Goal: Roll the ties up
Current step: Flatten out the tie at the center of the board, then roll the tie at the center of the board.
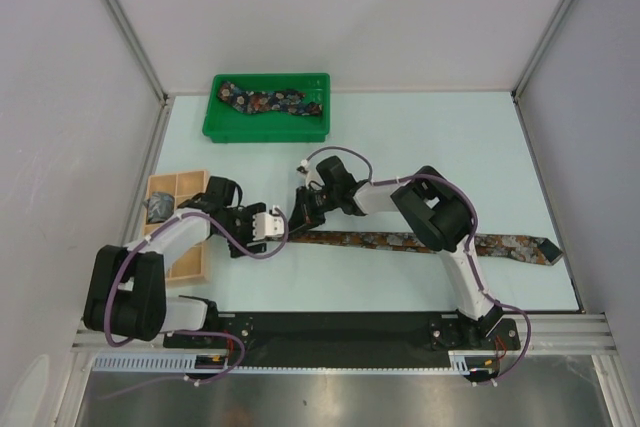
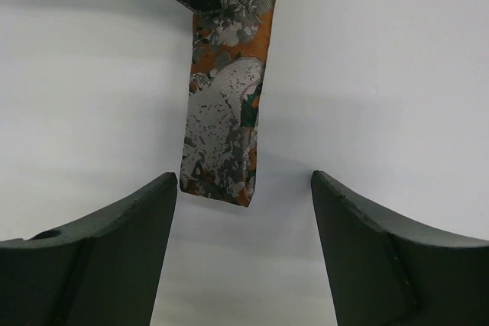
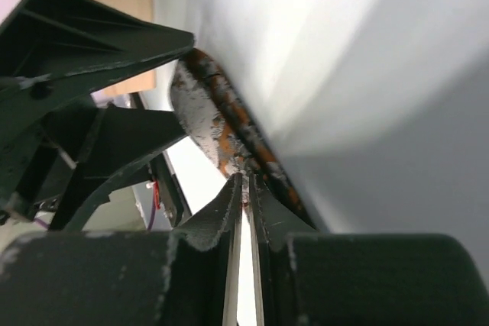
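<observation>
A rust-brown tie lies flat across the table, its wide pointed end at the right. My right gripper is shut on its narrow left end, and the fabric is pinched between the two fingertips. In the left wrist view the narrow end hangs just beyond my left gripper, which is open and empty, level with the tie's tip. From above, the left gripper faces the right one closely. A dark navy floral tie lies in the green tray. A grey-blue tie sits in the wooden box.
The green plastic tray stands at the back, left of centre. The tan wooden compartment box sits at the left under my left arm. Grey walls close the left, back and right sides.
</observation>
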Controlling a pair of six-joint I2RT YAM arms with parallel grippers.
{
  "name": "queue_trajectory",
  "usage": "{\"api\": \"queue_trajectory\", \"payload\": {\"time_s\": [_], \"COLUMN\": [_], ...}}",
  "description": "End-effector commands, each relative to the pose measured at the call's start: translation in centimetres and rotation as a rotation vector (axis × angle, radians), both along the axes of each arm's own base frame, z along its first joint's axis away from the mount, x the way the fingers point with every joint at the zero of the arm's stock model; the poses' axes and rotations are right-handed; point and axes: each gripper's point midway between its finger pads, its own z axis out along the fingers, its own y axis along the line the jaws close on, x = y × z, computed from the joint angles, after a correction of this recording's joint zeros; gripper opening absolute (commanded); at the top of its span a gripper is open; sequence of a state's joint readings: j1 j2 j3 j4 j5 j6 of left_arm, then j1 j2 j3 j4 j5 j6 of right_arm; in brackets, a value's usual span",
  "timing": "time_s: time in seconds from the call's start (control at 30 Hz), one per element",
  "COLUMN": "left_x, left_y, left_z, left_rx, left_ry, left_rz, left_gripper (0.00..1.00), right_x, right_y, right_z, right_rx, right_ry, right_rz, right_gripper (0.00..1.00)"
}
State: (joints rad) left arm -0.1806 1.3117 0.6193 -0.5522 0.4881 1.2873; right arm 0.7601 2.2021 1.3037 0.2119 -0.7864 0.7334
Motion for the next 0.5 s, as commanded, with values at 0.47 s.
{"api": "queue_trajectory", "payload": {"time_s": [0.47], "left_x": [0.8], "left_y": [-1.0], "left_z": [1.9], "left_rx": [-0.075], "left_ry": [0.024], "left_rz": [-0.012], "left_gripper": [0.41], "right_x": [1.4], "right_y": [0.4], "right_z": [-1.6], "right_rx": [-0.11], "right_ry": [-0.095], "right_rz": [-0.006], "right_gripper": [0.11]}}
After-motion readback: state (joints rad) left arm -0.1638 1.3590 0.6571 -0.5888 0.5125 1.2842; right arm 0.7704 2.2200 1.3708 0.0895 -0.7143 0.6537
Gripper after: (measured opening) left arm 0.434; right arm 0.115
